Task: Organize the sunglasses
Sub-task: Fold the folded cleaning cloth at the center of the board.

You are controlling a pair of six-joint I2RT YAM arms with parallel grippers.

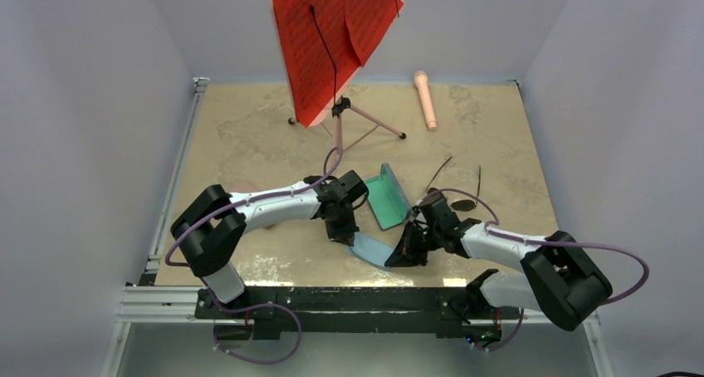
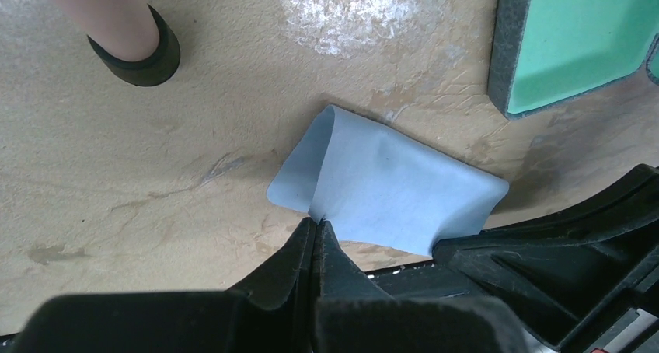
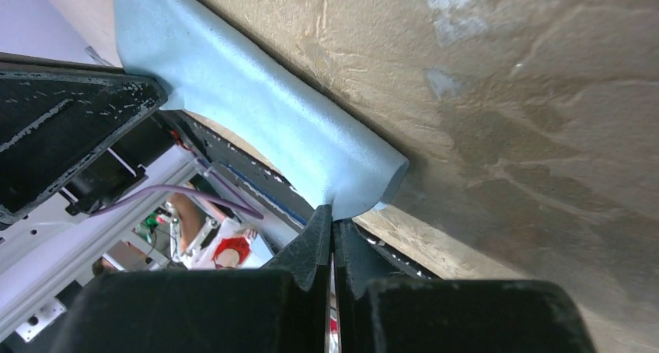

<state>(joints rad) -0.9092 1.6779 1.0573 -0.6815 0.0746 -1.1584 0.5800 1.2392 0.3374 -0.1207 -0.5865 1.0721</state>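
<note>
top external: black sunglasses (image 1: pixel 458 199) lie right of the table's (image 1: pixel 249 136) middle, just beyond the right arm's wrist, thin arms spread open toward the far edge. no white-framed pair in view. open green-lined case (image 1: pixel 386 196) stands beside them to the left, apart. blue cloth sits by the near edge at mid-table, between both arms. left fingers (image 1: pixel 344 232) are at its left end and right fingers (image 1: pixel 404 252) at its right end. pink microphone-shaped stick (image 1: pixel 425 99) is far off near the far edge.

left wrist: left fingers (image 2: pixel 299 252) are pressed together, nipping the near edge of the blue cloth, which curls and folds like limp fabric. a corner of the green-lined case (image 2: pixel 575 34) shows at upper right.

right wrist: right fingers (image 3: pixel 311 244) are pinched tight on the rounded end of the blue cloth, which is lifted off the table there. no sunglasses in this view.

handling, my guess: the black pair is light, with a stiff front and springy, easily bent arms, and slick lenses that scratch. best taken at the bridge or the frame's top rim, not by an arm or across a lens. the open arms may snag the green-lined case's wall going in. neither set of fingers is free for it yet.
</note>
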